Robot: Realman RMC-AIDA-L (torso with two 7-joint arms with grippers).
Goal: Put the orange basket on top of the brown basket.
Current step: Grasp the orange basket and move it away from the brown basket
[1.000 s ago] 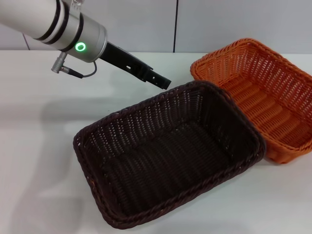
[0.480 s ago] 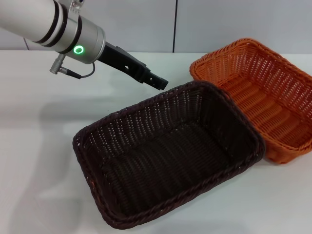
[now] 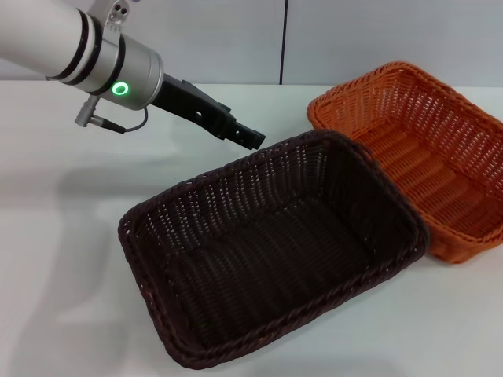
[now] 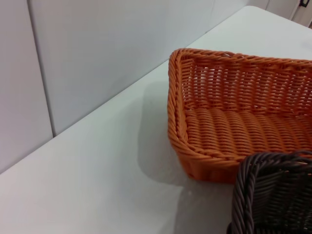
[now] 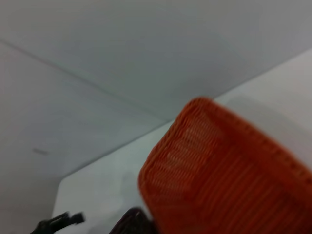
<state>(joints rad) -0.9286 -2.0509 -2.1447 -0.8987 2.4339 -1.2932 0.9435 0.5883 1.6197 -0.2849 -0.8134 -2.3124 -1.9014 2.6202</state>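
Left arm: our left gripper [image 3: 250,138] hangs in the air over the white surface [image 3: 63,236], just beyond the far rim of the dark basket. It grasps nothing. Its black tip reads as one narrow wedge, so we cannot tell whether the jaws are parted or closed.

Brown basket: the dark chocolate-brown rectangular woven basket [image 3: 267,251] sits on the surface at the centre of the head view, turned at an angle, and it is empty. Its near-right corner touches or overlaps the side of the orange one; we cannot tell which.

Orange basket: the bright orange rectangular woven basket [image 3: 428,169] rests on the surface to the right and slightly behind the brown one. It is also empty and no gripper touches it. The left wrist view shows its braided rim [image 4: 229,56] ahead, with a corner of the brown basket [image 4: 270,195] nearer the camera.

Right arm: it is out of the head view. Its wrist camera looks at the orange basket [image 5: 219,170] from close by, but its own gripper does not show.

Progress: we judge the task barely begun. The orange basket has not been grasped, lifted or stacked; all of that remains.

Next need: one of our grippers has to reach the orange rim and close on it.
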